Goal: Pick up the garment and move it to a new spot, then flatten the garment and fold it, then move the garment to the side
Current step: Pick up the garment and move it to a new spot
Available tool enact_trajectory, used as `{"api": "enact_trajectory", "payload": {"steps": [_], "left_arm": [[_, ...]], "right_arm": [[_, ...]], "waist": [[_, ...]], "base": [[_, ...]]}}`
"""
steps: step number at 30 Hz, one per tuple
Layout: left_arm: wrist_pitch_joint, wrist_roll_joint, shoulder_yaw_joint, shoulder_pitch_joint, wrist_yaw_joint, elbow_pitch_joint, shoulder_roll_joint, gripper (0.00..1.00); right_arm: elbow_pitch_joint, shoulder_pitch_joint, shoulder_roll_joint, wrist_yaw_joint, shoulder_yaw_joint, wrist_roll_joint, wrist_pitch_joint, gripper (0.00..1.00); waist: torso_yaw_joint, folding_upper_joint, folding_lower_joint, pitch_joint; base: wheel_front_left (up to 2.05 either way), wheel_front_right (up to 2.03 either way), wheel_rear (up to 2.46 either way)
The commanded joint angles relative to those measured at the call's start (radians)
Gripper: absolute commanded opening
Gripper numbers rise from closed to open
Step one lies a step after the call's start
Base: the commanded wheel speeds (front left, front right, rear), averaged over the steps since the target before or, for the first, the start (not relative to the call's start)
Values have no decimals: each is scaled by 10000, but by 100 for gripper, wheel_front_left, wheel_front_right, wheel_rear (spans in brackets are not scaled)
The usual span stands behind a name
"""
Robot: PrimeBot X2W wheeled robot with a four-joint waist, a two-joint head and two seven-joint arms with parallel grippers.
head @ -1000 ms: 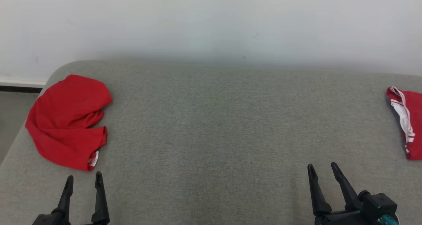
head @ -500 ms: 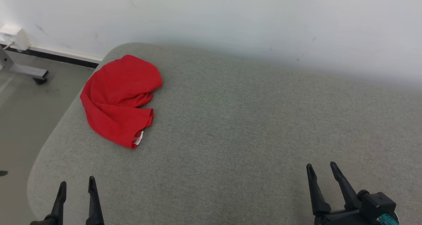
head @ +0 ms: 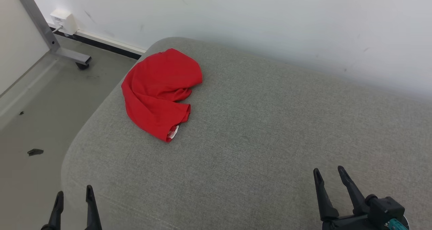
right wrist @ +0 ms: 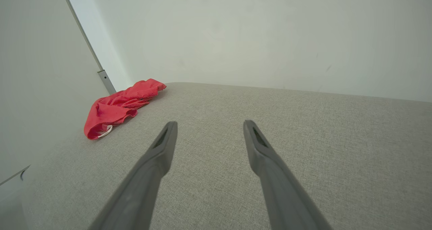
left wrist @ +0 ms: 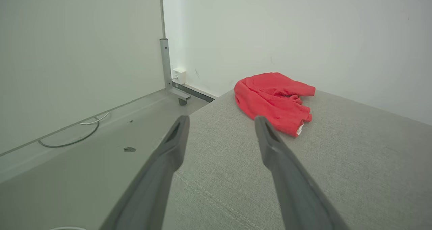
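Nearest the camera, the robot's left gripper (head: pixel 74 190) and right gripper (head: pixel 328 169) hang low, dark fingers spread wide and nothing between them. The left one sits at the near-left edge of a broad grey cushion (head: pixel 256 139), and the right one is over its near-right part.

The middle of the cushion lies bare. Farther off, near the far-left corner and close to the left edge, a red garment (head: pixel 158 91) rests in a crumpled heap, folded over on itself, with a bit of white trim showing at its near end. It is well apart from both grippers, though the left one is the closer of the two.

By the look of it, no part of the job is done. The garment has not yet been picked up, and moving it to a new spot, flattening, folding and setting it aside all remain. The first step calls for a reach forward toward the far left.

Left of the cushion is a grey floor (head: pixel 40 122) with a small dark scrap (head: pixel 35 152) on it. Beyond that are a metal leg (head: pixel 67 54) on a wheel, a white box (head: pixel 64 21) low on the wall, and the pale wall (head: pixel 236 17) itself.
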Motion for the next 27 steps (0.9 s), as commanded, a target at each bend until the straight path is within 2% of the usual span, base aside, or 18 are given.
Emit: {"api": "enact_trajectory", "payload": {"steps": [1,10,18,22,27], "left_arm": [[2,-31,33,90,48,-53,-3,100],[2,-136,33,27,156,-79,-3,100],[2,-206,85,-944,53,25,-1,100],[1,-165,257,-2116,-109,150,91,100],[2,-211,557,-4001,-301,493,409,100]], "right_arm": [[5,-12,-50,-28,3,-69,-15,100],[-24,-112,-144,-28,71,-54,-15,100],[-177,-355,-398,-28,-32,-143,-15,100],[-307,-580,-669,-28,-206,-212,-14,100],[-632,-999,-1138,-28,-518,-271,58,100]], "waist": [[116,0,0,12],[29,0,0,161],[-336,0,0,714],[-760,0,0,1264],[-1626,0,0,2218]], "base": [[0,0,0],[0,0,0],[0,0,0],[0,0,0],[0,0,0]]}}
